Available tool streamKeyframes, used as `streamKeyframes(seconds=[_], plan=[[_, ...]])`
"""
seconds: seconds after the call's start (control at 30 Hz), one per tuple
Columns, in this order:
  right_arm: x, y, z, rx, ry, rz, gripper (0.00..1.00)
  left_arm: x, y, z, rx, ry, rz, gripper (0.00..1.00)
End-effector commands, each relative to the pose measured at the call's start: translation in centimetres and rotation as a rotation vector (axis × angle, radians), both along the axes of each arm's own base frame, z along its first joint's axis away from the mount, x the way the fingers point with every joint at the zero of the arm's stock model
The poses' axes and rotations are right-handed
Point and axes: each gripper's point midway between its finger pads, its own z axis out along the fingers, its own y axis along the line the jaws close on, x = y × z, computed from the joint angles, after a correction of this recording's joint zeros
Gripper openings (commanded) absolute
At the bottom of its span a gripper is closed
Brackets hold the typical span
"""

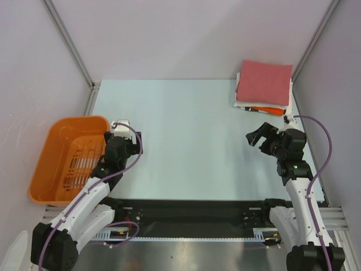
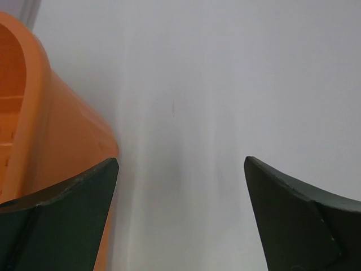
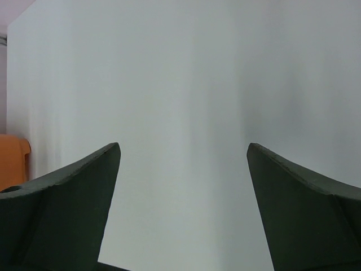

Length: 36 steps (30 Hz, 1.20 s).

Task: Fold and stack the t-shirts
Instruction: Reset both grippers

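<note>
A stack of folded t-shirts lies at the table's back right corner. The dusty-red t-shirt [image 1: 264, 82] is on top, with a white one [image 1: 246, 104] and an orange one [image 1: 268, 110] showing beneath. My right gripper [image 1: 255, 137] is open and empty, in front of the stack and pointing left; its wrist view [image 3: 183, 149] shows only bare table between the fingers. My left gripper [image 1: 119, 132] is open and empty beside the orange basket; its wrist view [image 2: 180, 164] shows bare table between the fingers.
The orange plastic basket [image 1: 62, 158] sits at the left table edge, close against my left gripper, and shows in the left wrist view [image 2: 39, 113] and the right wrist view [image 3: 12, 158]. Grey walls enclose the table on three sides.
</note>
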Motion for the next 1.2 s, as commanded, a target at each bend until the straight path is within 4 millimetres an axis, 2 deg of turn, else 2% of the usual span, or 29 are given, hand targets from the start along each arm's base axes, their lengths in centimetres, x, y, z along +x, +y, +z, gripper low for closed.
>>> streamKeyframes(seconds=[0.0, 0.03, 0.07, 0.13, 0.17, 0.2, 0.23, 0.3, 0.33, 0.4, 0.43, 0.47, 0.53, 0.57, 0.63, 0.77, 0.83, 0.87, 0.9, 0.93, 0.97, 1.0, 1.1, 1.17], plan=[[0.2, 1.3, 1.1, 0.038, -0.063, 0.052, 1.0, 2.8, 2.2, 2.7, 0.089, -0.196, 0.046, 0.99], [0.1, 1.4, 0.9, 0.041, -0.06, 0.059, 1.0, 3.3, 3.3, 3.2, 0.094, -0.23, 0.085, 1.0], [0.0, 1.6, 0.7, 0.043, -0.056, 0.071, 1.0, 3.6, 3.9, 2.0, 0.103, -0.21, 0.103, 1.0], [-0.1, 1.6, 0.4, 0.038, -0.063, 0.07, 1.0, 4.5, 5.4, 2.2, 0.032, -0.25, 0.143, 1.0], [-0.2, 1.5, -0.3, 0.038, -0.051, 0.067, 1.0, 4.8, 5.4, 1.0, -0.012, -0.231, 0.142, 0.99], [-0.1, 1.5, -0.2, 0.039, -0.064, 0.066, 1.0, 5.1, 5.6, 0.9, -0.018, -0.237, 0.145, 0.97], [-0.1, 1.5, -0.6, 0.041, -0.06, 0.063, 1.0, 5.7, 5.8, 1.7, -0.02, -0.288, 0.148, 0.97], [0.0, 1.6, -1.1, 0.047, -0.05, 0.063, 1.0, 6.0, 5.9, 0.1, 0.003, -0.277, 0.14, 0.97], [0.1, 1.4, -1.5, 0.044, -0.038, 0.054, 0.99, 6.5, 5.9, 1.2, -0.007, -0.344, 0.144, 0.97], [0.4, 1.0, -1.9, 0.034, -0.022, 0.03, 1.0, 6.2, 6.1, -0.5, -0.006, -0.344, 0.149, 0.98], [0.6, 0.7, -2.2, 0.029, -0.01, 0.014, 1.0, 6.2, 6.4, 0.3, -0.02, -0.397, 0.149, 0.98], [0.8, 0.0, -2.5, 0.012, -0.003, -0.027, 1.0, 5.7, 6.0, -0.7, -0.028, -0.393, 0.124, 0.97], [1.1, -1.2, -2.9, 0.007, 0.019, -0.112, 1.0, 5.6, 5.4, -1.0, -0.027, -0.419, 0.087, 0.94], [1.4, -2.8, -3.5, -0.008, 0.039, -0.21, 1.0, 5.8, 4.6, -1.0, -0.009, -0.418, 0.033, 0.93], [1.8, -3.9, -3.5, -0.043, 0.04, -0.266, 1.0, 6.1, 3.7, -1.5, 0.002, -0.406, -0.026, 0.93], [2.4, -6.5, -3.2, -0.154, 0.035, -0.368, 1.0, 6.6, 3.7, -1.6, 0.006, -0.388, -0.025, 0.97], [3.0, -6.9, -3.0, -0.27, 0.007, -0.319, 1.0, 6.6, 3.8, -1.6, 0.006, -0.386, -0.019, 1.0], [3.0, -7.0, -3.7, -0.314, 0.007, -0.302, 1.0, 6.6, 3.8, -1.6, 0.006, -0.388, -0.019, 1.0], [3.6, -7.3, -2.9, -0.338, -0.047, -0.309, 1.0, 6.6, 3.9, -1.5, 0.007, -0.391, -0.016, 1.0], [3.5, -7.4, -3.3, -0.361, -0.063, -0.304, 1.0, 6.6, 3.9, -1.6, 0.009, -0.389, -0.016, 1.0], [3.4, -6.7, -4.3, -0.394, -0.088, -0.261, 1.0, 6.6, 3.8, -1.5, 0.008, -0.391, -0.014, 1.0], [3.9, -6.7, -2.8, -0.38, -0.186, -0.282, 1.0, 6.6, 3.8, -1.5, 0.008, -0.391, -0.014, 1.0], [3.9, -6.8, -2.7, -0.397, -0.333, -0.293, 1.0, 6.6, 3.8, -1.6, 0.009, -0.389, -0.016, 1.0], [4.2, -6.9, -3.6, -0.439, -0.351, -0.276, 1.0, 6.6, 3.8, -1.6, 0.007, -0.389, -0.016, 1.0]])
